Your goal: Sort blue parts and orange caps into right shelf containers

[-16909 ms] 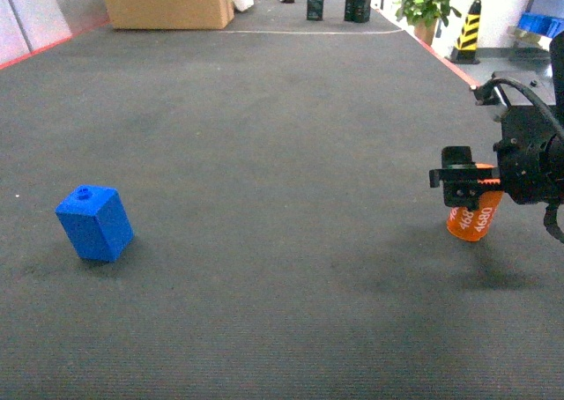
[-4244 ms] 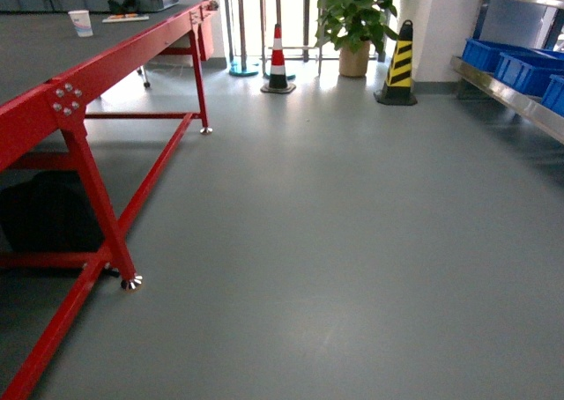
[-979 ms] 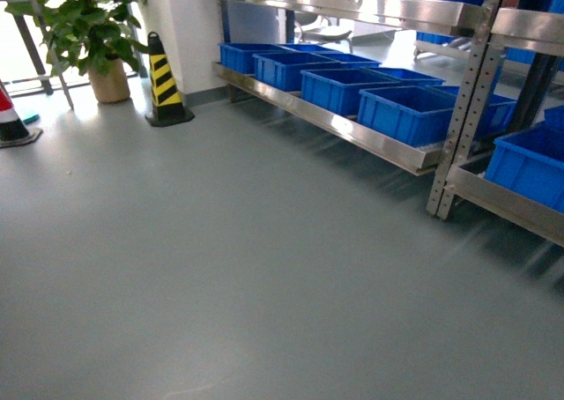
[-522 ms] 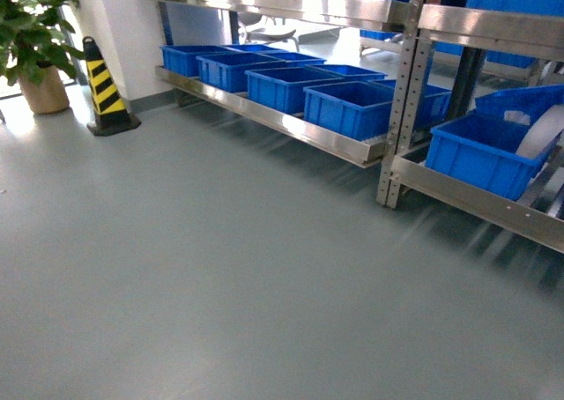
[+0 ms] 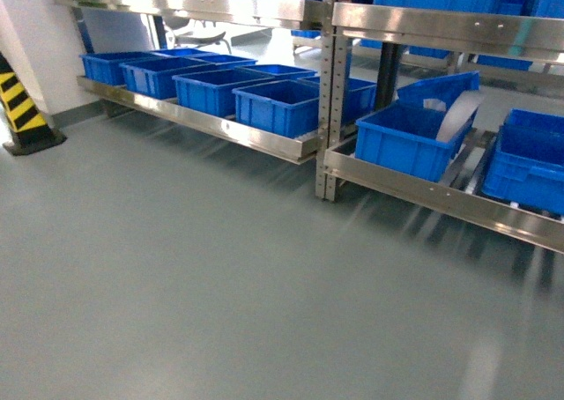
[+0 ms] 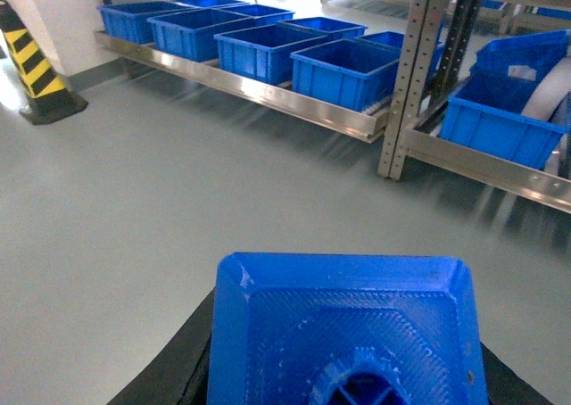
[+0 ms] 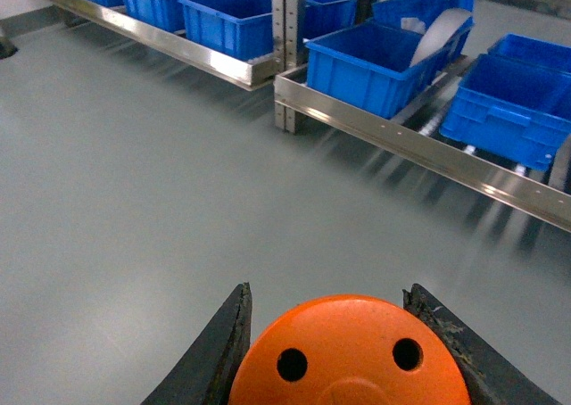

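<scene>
While crates (image 5: pixel 410 140) line steel shelving (image 5: pixel 328 83) — striped cone (image 5: pixel 22 109) left, grey floor (image 5: pixel 176 268).

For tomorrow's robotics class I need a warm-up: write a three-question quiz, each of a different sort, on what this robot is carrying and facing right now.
1. True or false: the left gripper holds an orange cap.
2. The right gripper holds: A) blue part B) orange cap C) nothing
3. Fill in: the blue crates sit on a steel ____.

Key:
1. False; it holds a blue part.
2. B, the orange cap.
3. shelf, low, beyond the grey floor.
</scene>
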Tool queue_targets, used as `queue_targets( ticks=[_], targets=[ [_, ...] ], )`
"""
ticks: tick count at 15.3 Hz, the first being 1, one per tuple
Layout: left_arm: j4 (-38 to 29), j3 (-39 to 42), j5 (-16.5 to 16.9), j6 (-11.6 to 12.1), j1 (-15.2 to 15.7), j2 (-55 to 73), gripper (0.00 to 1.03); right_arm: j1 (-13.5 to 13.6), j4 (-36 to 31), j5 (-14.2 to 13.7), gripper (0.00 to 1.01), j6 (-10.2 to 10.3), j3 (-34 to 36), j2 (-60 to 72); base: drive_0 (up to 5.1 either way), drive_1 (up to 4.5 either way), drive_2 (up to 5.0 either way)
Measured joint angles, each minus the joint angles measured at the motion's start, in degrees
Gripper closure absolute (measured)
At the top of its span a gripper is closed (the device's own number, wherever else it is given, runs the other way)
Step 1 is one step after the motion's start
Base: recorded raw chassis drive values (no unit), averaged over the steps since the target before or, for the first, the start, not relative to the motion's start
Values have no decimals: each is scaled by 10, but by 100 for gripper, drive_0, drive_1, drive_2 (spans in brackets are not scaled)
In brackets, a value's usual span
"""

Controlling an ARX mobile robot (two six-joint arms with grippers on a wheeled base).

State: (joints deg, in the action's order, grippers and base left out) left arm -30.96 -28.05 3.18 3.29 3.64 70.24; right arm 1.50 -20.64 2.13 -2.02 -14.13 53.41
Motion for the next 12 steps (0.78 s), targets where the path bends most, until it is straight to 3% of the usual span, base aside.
queue_targets(
  ticks=[12],
  targets=[
    [0,0,0,0,0,0,58,0,0,0,58,0,0,0,-154,-154,-154]
  ],
)
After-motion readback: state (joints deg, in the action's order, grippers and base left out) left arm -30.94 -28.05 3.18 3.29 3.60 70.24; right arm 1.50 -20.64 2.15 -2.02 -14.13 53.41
